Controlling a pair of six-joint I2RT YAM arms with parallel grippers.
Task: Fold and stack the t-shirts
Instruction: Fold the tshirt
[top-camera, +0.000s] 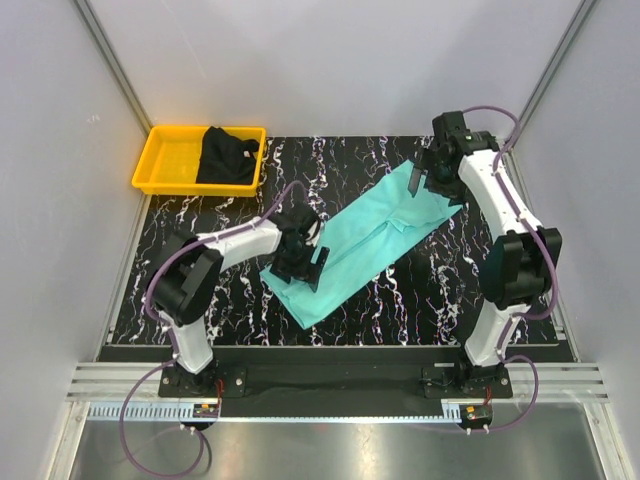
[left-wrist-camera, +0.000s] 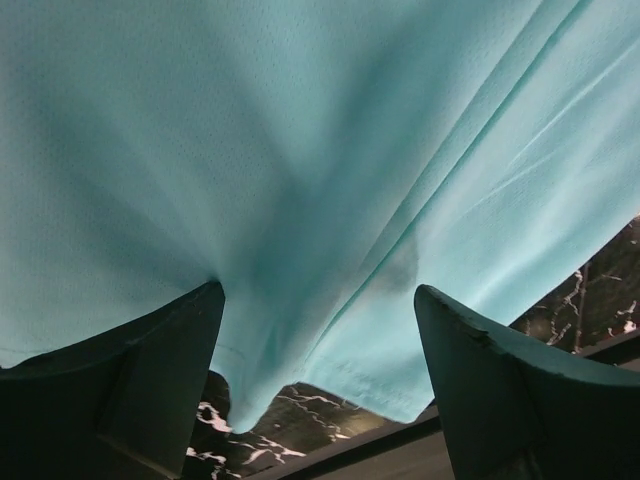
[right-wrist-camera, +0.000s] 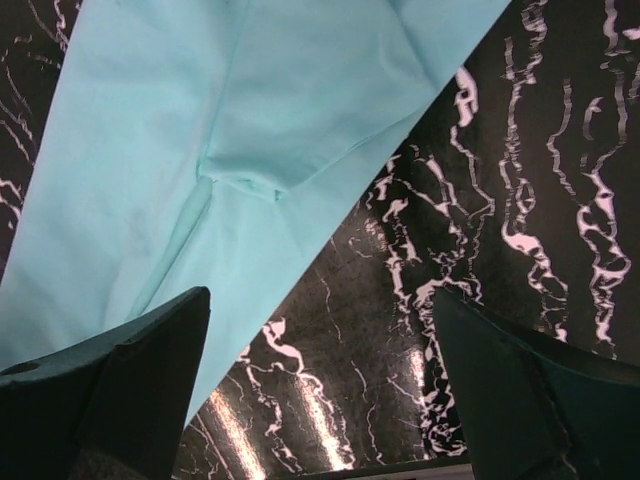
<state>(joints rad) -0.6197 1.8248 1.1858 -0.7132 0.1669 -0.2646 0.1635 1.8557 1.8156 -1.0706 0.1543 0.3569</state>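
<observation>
The desk is a flat slab of glossy black with white marble-like veining, and it catches streaks of light in the right wrist view. Across its middle lies the turquoise-teal t-shirt, a soft, fine-knit cloth folded into a long narrow band. It runs diagonally from the near left to the far right, with shallow creases along its length and a stitched hem at the near end.

The left end effector hangs over the shirt's near-left end. Its dark, blunt fingers are spread wide and grip nothing, and the cloth fills nearly all of its wrist view. The right end effector is at the shirt's far-right end, its jaws also wide apart and empty, over the cloth's edge and bare desk.

At the far-left corner sits a yellow plastic tray with low walls. The black t-shirt lies crumpled in its right half. Its folds are too dark to make out.
</observation>
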